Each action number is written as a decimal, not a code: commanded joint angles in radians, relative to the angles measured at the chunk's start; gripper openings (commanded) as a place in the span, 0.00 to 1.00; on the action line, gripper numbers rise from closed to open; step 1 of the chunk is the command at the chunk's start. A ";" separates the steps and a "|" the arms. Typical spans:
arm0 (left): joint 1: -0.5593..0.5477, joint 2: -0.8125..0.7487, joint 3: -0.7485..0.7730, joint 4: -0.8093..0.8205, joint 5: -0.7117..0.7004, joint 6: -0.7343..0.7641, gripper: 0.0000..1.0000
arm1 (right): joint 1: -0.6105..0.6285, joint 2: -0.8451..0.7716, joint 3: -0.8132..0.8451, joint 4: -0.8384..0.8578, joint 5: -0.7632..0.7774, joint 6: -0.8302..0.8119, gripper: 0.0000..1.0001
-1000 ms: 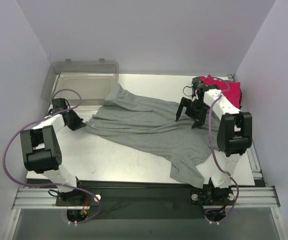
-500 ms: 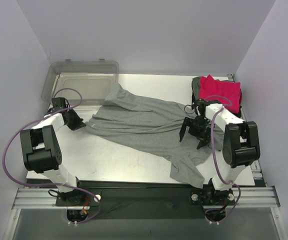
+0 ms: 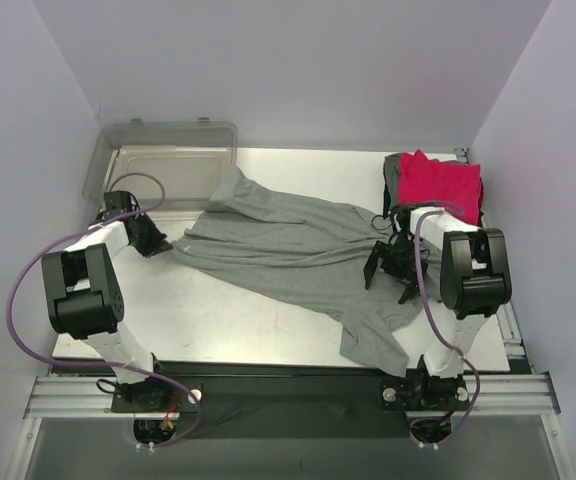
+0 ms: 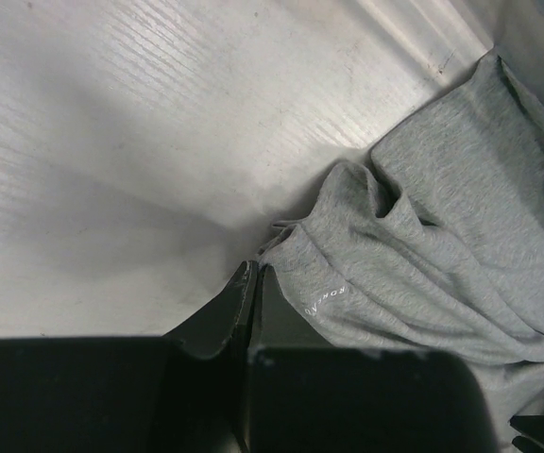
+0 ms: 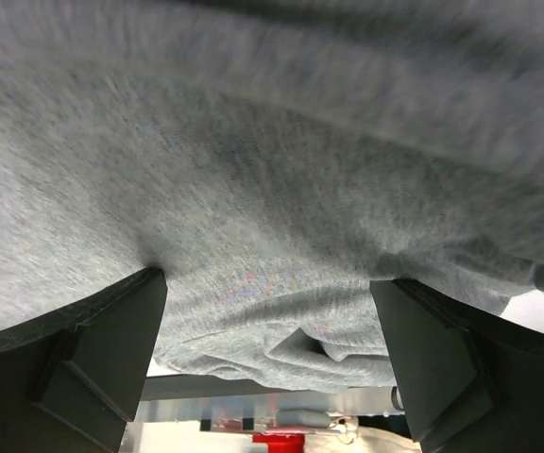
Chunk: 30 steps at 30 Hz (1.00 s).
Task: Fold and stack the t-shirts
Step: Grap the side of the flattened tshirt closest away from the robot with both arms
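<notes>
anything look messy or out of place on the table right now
Yes: the grey t-shirt is unfolded. It lies rumpled and slanted across the table, with one end bunched up at the near edge. The pink shirt in the far right corner looks neatly folded by comparison.

Two jointed arms, left arm (image 3: pixel 86 292) and right arm (image 3: pixel 471 268), white shells with chunky black joint housings, a looping purple cable (image 3: pixel 16 300) trailing along each, matte black left gripper (image 4: pixel 252 274) with slim tapered fingers, black right gripper (image 3: pixel 387 287) with broad wedge fingers, dark bases (image 3: pixel 423 392).
</notes>
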 commanded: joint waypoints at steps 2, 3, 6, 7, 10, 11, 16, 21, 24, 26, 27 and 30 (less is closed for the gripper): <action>0.000 0.015 0.044 0.047 0.037 0.025 0.00 | -0.030 0.033 0.061 -0.041 0.052 0.008 0.98; -0.001 0.018 0.047 0.053 0.041 0.025 0.00 | -0.041 0.040 0.072 -0.039 0.056 0.002 0.98; -0.009 0.032 0.051 0.079 0.058 0.028 0.00 | -0.067 0.076 0.118 -0.042 0.063 -0.011 0.98; -0.015 0.036 0.051 0.084 0.063 0.031 0.00 | -0.073 0.091 0.131 -0.041 0.063 -0.012 0.98; -0.027 0.048 0.065 0.098 0.075 0.034 0.00 | -0.096 0.126 0.185 -0.045 0.059 -0.014 0.98; -0.031 0.055 0.073 0.101 0.081 0.032 0.00 | -0.096 0.138 0.199 -0.045 0.056 -0.017 0.98; -0.047 0.094 0.116 0.104 0.092 0.035 0.00 | -0.096 0.213 0.320 -0.065 0.049 -0.028 0.97; -0.057 0.127 0.171 0.095 0.098 0.038 0.00 | -0.096 0.266 0.427 -0.105 0.059 -0.044 0.97; -0.061 0.139 0.194 0.090 0.103 0.038 0.00 | -0.096 0.274 0.467 -0.128 0.059 -0.058 0.97; -0.067 0.142 0.200 0.086 0.107 0.043 0.00 | -0.093 0.251 0.472 -0.140 0.062 -0.067 0.97; -0.069 0.142 0.206 0.081 0.107 0.043 0.00 | -0.081 0.235 0.468 -0.143 0.068 -0.075 0.97; -0.080 0.134 0.209 0.069 0.110 0.048 0.00 | -0.034 0.154 0.429 -0.151 0.101 -0.098 0.97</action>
